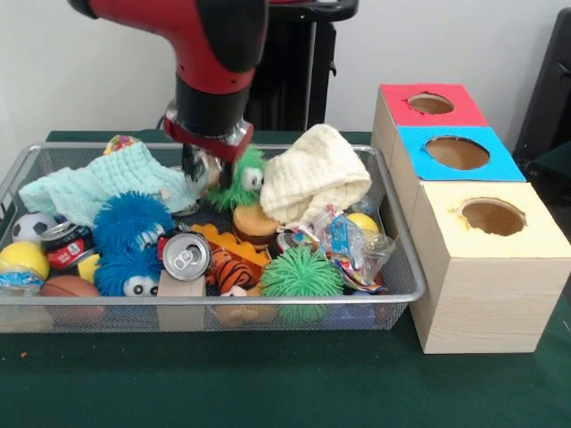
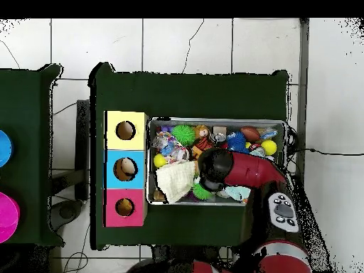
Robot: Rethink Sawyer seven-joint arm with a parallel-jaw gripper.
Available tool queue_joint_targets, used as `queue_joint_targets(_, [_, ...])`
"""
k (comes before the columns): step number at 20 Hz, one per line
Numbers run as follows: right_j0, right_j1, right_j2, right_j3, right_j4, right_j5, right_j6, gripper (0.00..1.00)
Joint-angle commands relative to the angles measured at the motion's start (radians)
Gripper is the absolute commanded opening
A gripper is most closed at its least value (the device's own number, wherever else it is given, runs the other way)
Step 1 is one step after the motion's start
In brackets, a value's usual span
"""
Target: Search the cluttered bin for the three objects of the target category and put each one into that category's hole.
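The red arm reaches down into the wire basket point(image 1: 18, 174) on the green table point(image 1: 268, 383), its gripper point(image 1: 207, 169) low at the back beside a green puff ball point(image 1: 243, 183) and a cream cloth point(image 1: 314, 174); whether the jaws are clenched, I cannot tell; the striped tiger point(image 1: 234, 267) lies near the front, beside a can point(image 1: 186, 256); the red-topped box's hole point(image 1: 431, 103) stands farthest back.

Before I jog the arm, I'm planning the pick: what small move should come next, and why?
Probably lift slightly and shift toward the green puff ball. The end effector sits low by the green puff ball, a target; the tiger lies half buried at the bin's front.
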Motion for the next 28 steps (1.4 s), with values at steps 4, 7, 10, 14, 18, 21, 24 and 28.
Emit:
queue_joint_targets(4, [-0.05,0.051,0.241,0.132,0.019,0.258,-0.176,1.0])
queue_joint_targets(7, [-0.063,0.042,0.268,0.159,0.011,0.221,-0.164,1.0])
queue_joint_targets(10, [-0.08,-0.001,0.313,0.226,-0.044,-0.096,-0.146,1.0])
queue_joint_targets(14, [-0.02,-0.1,0.269,0.238,-0.272,-0.631,-0.022,1.0])
queue_joint_targets(18, [0.102,-0.151,0.122,0.191,-0.368,-0.898,0.072,1.0])
queue_joint_targets(21, [0.162,-0.158,0.03,0.183,-0.369,-1.046,0.082,1.0])
queue_joint_targets(24, [0.209,-0.183,-0.05,0.209,-0.343,-1.218,0.051,1.0])
queue_joint_targets(28, [0.226,-0.232,-0.077,0.214,-0.347,-1.172,0.044,1.0])
